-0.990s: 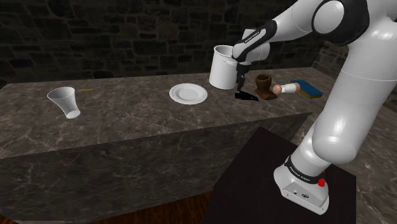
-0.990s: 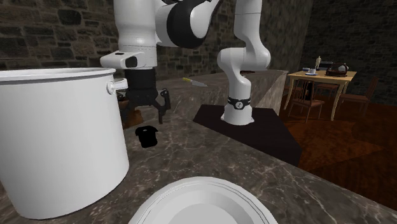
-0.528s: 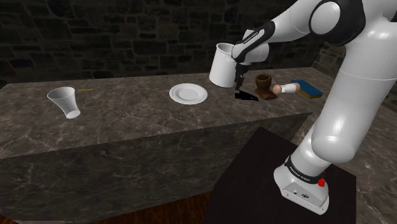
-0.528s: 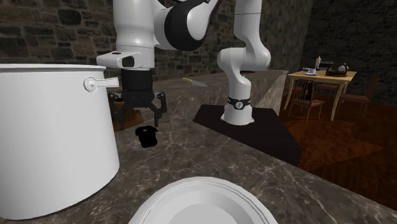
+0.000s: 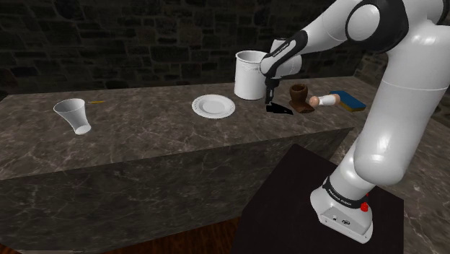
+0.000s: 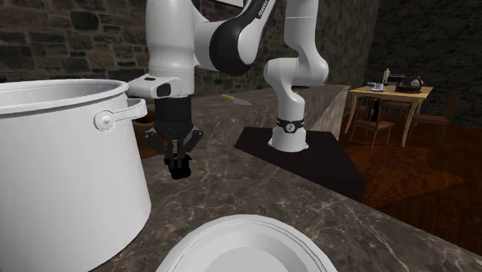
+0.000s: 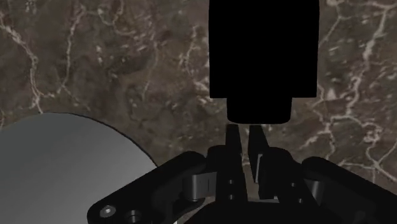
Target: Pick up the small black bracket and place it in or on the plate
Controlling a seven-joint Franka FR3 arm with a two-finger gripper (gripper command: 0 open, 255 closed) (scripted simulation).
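Honestly, I can't tell if the gripper point(image 6: 179, 157) has actually clamped the small black bracket point(image 6: 182, 169), which lies on the marble counter point(image 6: 255, 185) right under it. I'd confirm a firm, centred hold before lifting clear of the white pot point(image 6: 62, 170). The plate point(image 6: 232, 226) nearby looks empty; the pot's inside is hidden.

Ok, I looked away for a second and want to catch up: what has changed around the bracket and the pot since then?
The gripper came down to just above the black bracket. Its wide-spread fingers drew in to a narrow gap, and it holds nothing yet. The white pot slid a little toward the shoulder view's left and its handle swung round. The bracket, the plate and the white cup stayed put.
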